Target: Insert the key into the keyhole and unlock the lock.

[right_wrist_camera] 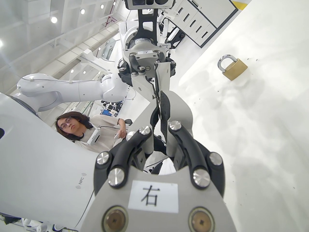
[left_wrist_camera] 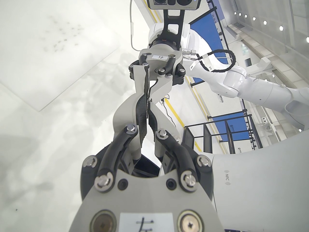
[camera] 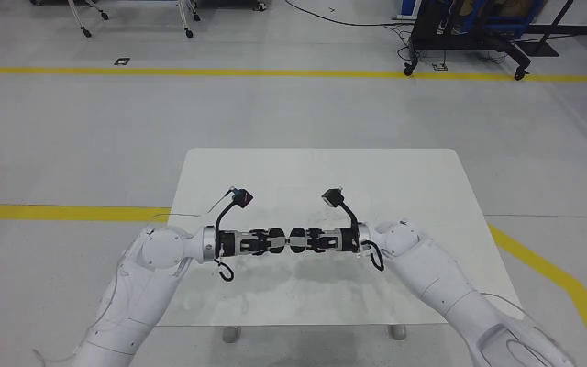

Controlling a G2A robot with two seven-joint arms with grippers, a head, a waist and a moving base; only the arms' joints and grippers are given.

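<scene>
The task is under way. The brass padlock with a steel shackle [right_wrist_camera: 233, 68] lies flat on the white desk [right_wrist_camera: 253, 121], its shackle seated. It is well apart from the right pincer [right_wrist_camera: 160, 107] and lower than it. That pincer and the left pincer [left_wrist_camera: 146, 112] hang tip to tip above the desk, both clenched on the key. Inserting the key and turning it are both left to do.
</scene>
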